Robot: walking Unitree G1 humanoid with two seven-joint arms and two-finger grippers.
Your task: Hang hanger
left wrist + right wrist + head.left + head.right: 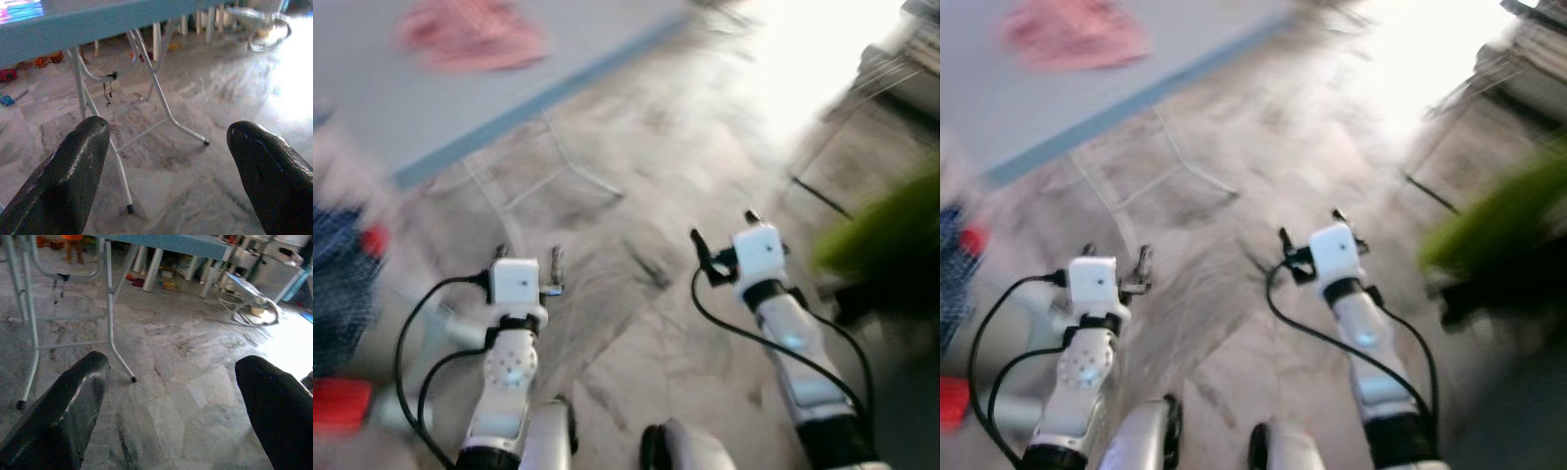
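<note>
Marble floor [636, 323] under both end effectors, left [166, 161] and right [171, 396], fingers spread, empty.

Your two silver arms reach forward and down, side by side and well apart. The left gripper [166, 161] has its black fingers [73, 171] spread wide, holding nothing. The right gripper [171, 401] likewise has its fingers [68, 406] spread, empty.

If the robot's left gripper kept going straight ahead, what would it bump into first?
Probably a white metal leg of the blue folding table; the open left gripper points at it over bare marble floor, though depth is unclear.
</note>
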